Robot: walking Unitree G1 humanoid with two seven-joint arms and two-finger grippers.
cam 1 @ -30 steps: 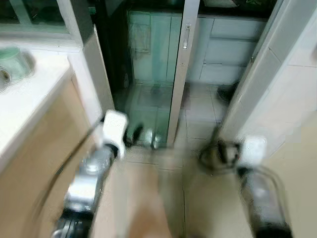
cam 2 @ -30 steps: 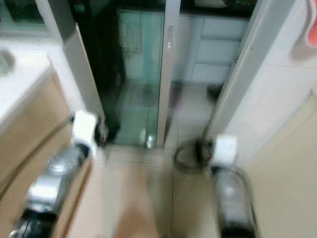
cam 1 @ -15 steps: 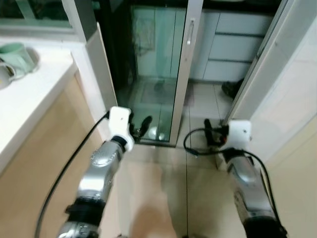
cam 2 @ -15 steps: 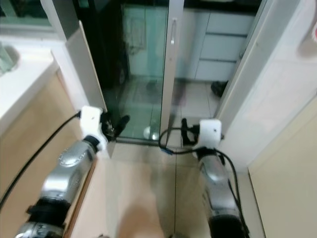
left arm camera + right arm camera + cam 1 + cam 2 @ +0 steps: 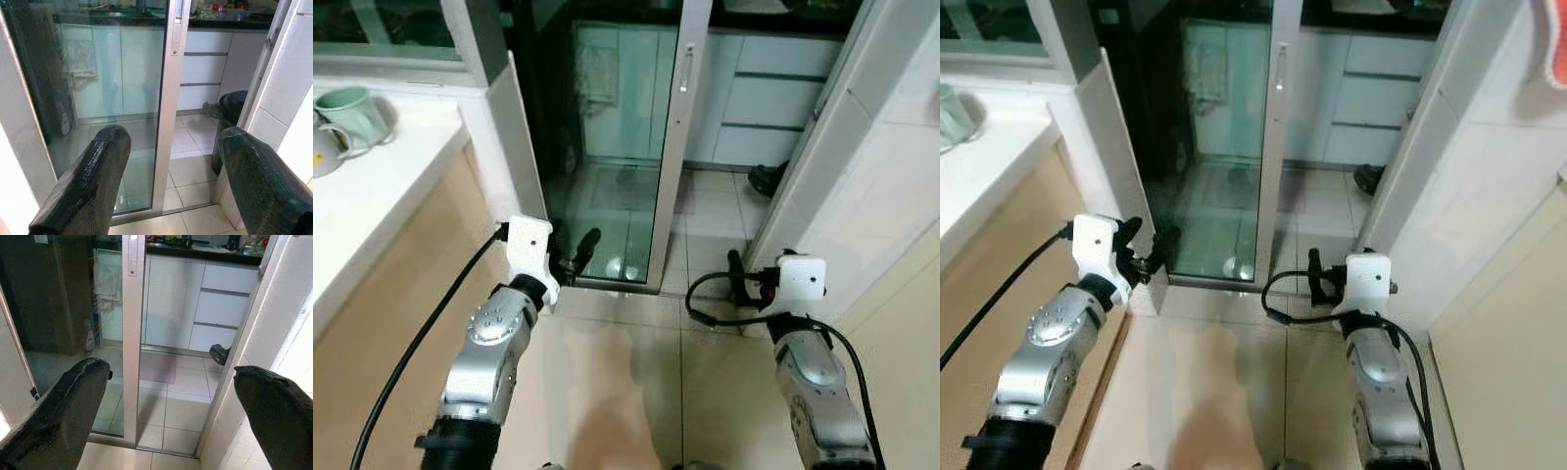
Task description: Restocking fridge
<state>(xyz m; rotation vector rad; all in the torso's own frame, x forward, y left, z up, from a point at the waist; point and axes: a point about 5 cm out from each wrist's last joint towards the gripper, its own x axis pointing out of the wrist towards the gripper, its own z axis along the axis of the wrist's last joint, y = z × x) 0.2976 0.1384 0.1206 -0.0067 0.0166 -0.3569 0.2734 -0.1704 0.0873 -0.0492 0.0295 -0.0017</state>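
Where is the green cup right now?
The green cup sits on the white counter at the robot's far left in the left eye view, beside a paler mug and below the window.

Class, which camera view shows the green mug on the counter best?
The left eye view: the whole green mug stands on the white counter, handle visible. In the right eye view it is cut off at the picture's edge. The wrist views face the glass sliding door.

From head height we look forward and down past both arms at the sliding glass door. Both wrist cameras face it level, closer, sharing its aluminium frame and white cabinets.
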